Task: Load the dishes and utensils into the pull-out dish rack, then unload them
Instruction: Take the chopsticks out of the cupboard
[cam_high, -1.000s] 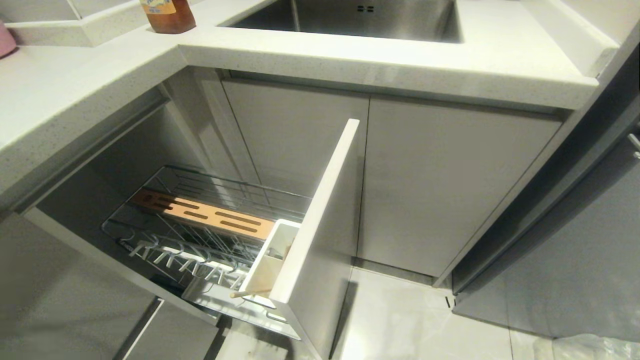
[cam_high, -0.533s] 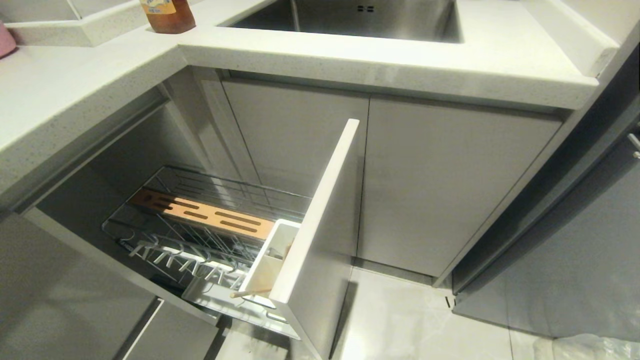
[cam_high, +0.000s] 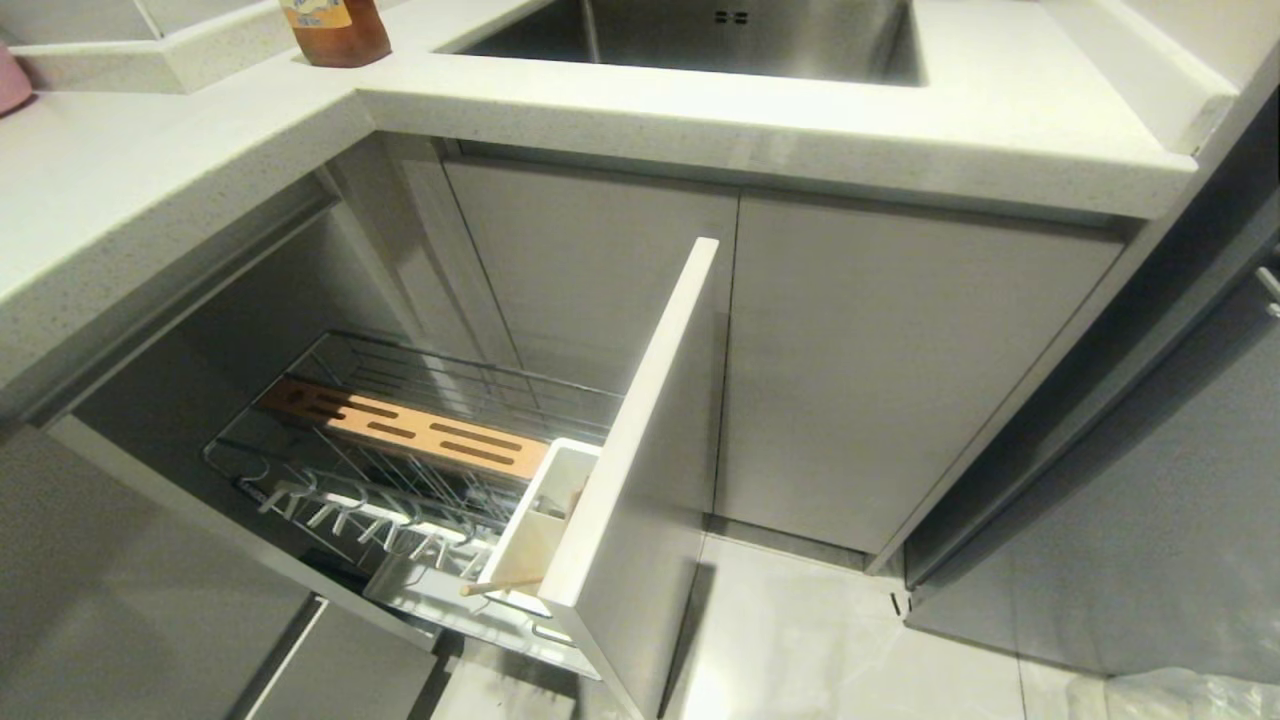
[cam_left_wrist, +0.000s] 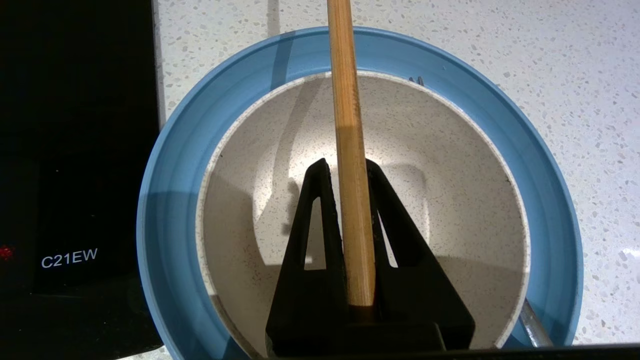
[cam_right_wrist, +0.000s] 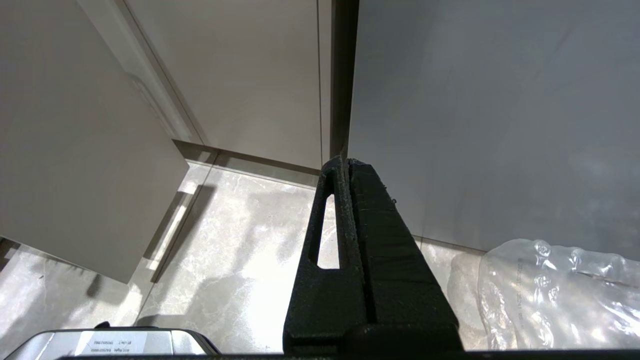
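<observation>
Left wrist view: left hand (cam_left_wrist: 347, 167) clamping chopstick (cam_left_wrist: 348, 125).

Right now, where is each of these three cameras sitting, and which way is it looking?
Head view: up on the robot's head, looking down at the pulled-out dish rack under the counter; no arm shows.
Left wrist view: behind the left gripper, facing down into the bowl on the blue plate; it grips a chopstick.
Right wrist view: behind the shut right gripper, facing floor and cabinet doors.
Shared: head and right wrist views both show cabinet doors and floor.
</observation>
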